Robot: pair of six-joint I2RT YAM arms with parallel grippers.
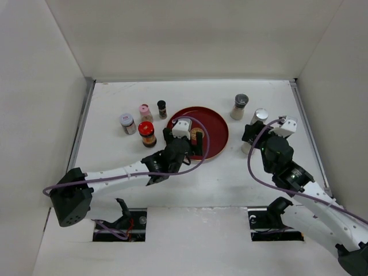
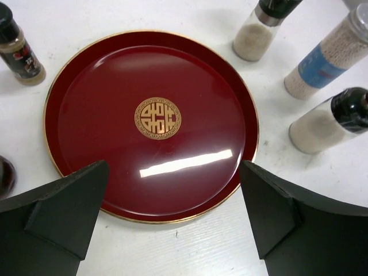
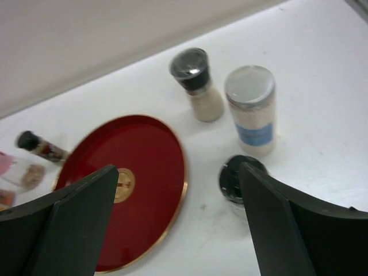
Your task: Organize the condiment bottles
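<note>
The condiment bottles stand around a round dark-red tray (image 1: 215, 129). On its left are the white-lilac-capped jar (image 1: 127, 122), the pink-capped jar (image 1: 145, 111), a small black-capped shaker (image 1: 162, 108) and the red-capped jar (image 1: 147, 133). On its right are the grey-capped grinder (image 1: 240, 106) and the silver-capped jar (image 1: 259, 117). A black-capped bottle (image 3: 237, 181) stands beside the right finger. My left gripper (image 1: 185, 145) is open and empty over the tray's near edge (image 2: 172, 217). My right gripper (image 1: 255, 135) is open and empty, above the table right of the tray.
White walls close in the table on the left, back and right. In the left wrist view the grinder (image 2: 261, 29), the silver-capped jar (image 2: 330, 57) and the black-capped bottle (image 2: 330, 121) stand close together right of the tray.
</note>
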